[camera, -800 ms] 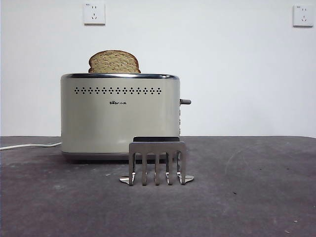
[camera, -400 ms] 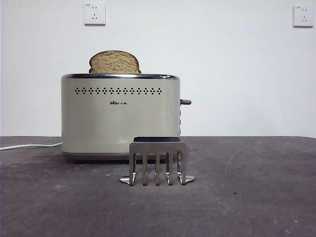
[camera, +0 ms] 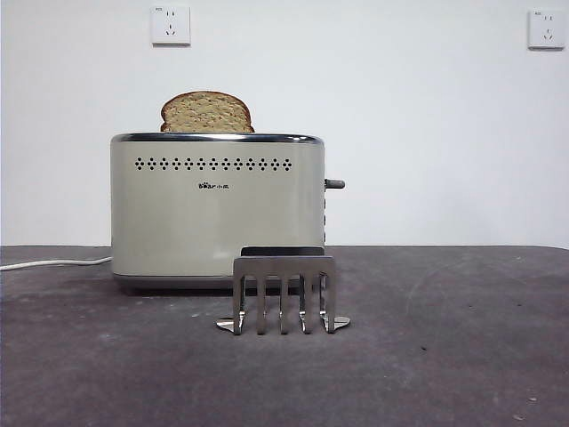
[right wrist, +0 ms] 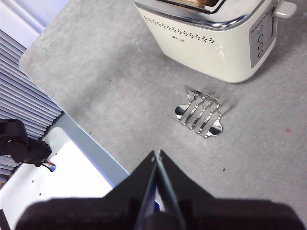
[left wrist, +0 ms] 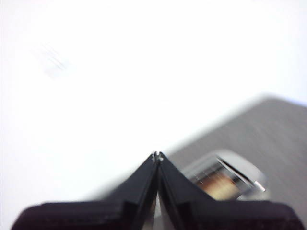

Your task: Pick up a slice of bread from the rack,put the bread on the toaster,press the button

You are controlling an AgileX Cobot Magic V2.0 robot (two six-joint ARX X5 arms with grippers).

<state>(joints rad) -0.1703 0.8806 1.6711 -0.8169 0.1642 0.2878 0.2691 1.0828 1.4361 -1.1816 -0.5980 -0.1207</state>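
Observation:
The slice of bread [camera: 206, 112] stands upright in the left part of the toaster [camera: 216, 209], its rounded top sticking out above the chrome rim. The button [camera: 334, 184] sticks out from the toaster's right narrow side. The rack [camera: 283, 294] stands bare in front of the toaster. Neither arm shows in the front view. My left gripper [left wrist: 157, 155] is shut and empty, high above the toaster [left wrist: 225, 177], where the bread [left wrist: 218, 185] shows blurred. My right gripper [right wrist: 156, 154] is shut and empty, high above the table, apart from the rack [right wrist: 200, 112] and toaster [right wrist: 216, 38].
A white power cord [camera: 49, 262] runs left from the toaster across the dark grey table [camera: 444, 356]. Two wall sockets [camera: 170, 24] are on the white wall behind. In the right wrist view the table's edge [right wrist: 72, 124] and a white frame lie near the gripper.

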